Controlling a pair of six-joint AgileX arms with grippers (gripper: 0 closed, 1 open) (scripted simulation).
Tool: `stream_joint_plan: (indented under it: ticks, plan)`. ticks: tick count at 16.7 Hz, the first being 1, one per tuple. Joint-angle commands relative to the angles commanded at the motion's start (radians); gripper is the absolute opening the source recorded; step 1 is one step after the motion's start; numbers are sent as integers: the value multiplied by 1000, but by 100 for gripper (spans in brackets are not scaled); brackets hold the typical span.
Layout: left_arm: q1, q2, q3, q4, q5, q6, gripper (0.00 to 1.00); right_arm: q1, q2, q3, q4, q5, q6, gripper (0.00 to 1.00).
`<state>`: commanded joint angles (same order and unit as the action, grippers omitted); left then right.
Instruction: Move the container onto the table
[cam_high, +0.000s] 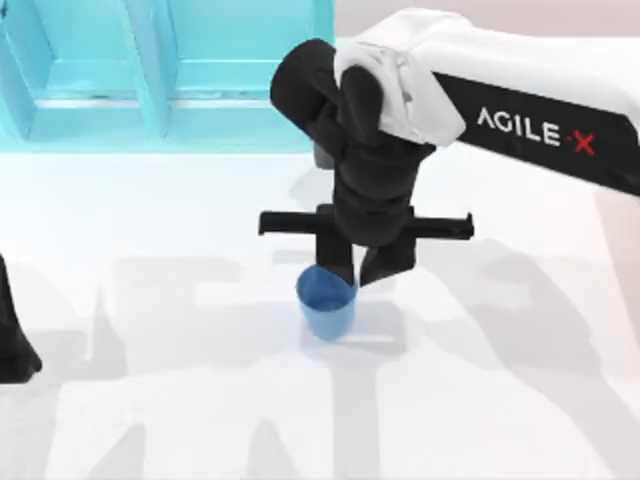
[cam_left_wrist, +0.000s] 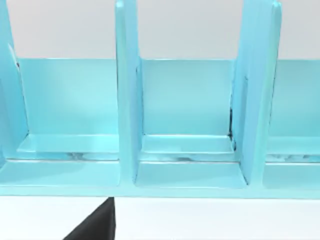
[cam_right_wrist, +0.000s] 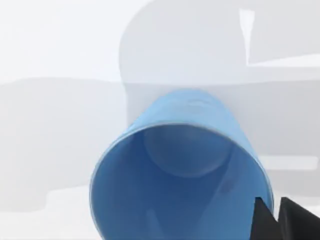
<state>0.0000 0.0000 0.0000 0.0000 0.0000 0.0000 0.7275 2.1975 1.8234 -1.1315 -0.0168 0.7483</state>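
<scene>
The container (cam_high: 326, 301), a small blue cup with its mouth up, is on or just above the white table (cam_high: 180, 400) near the middle. My right gripper (cam_high: 359, 272) comes down from above and is shut on the cup's rim at its right side. In the right wrist view I look down into the container (cam_right_wrist: 180, 170), and the two black fingertips (cam_right_wrist: 262, 222) pinch its rim wall. I cannot tell whether its base touches the table. My left gripper (cam_high: 14, 345) is parked at the table's left edge.
A large turquoise shelf unit (cam_high: 160, 75) with upright dividers stands along the back left of the table. The left wrist view faces the shelf unit's (cam_left_wrist: 185, 110) open compartments. White surface lies open in front of and beside the cup.
</scene>
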Motion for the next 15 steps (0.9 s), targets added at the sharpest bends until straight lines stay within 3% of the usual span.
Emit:
stream_joint_plan:
  ticks: [9, 15]
  plan:
    - [0, 0, 0, 0, 0, 0, 100, 0, 0, 0, 0, 0, 0, 98]
    - [0, 0, 0, 0, 0, 0, 100, 0, 0, 0, 0, 0, 0, 100]
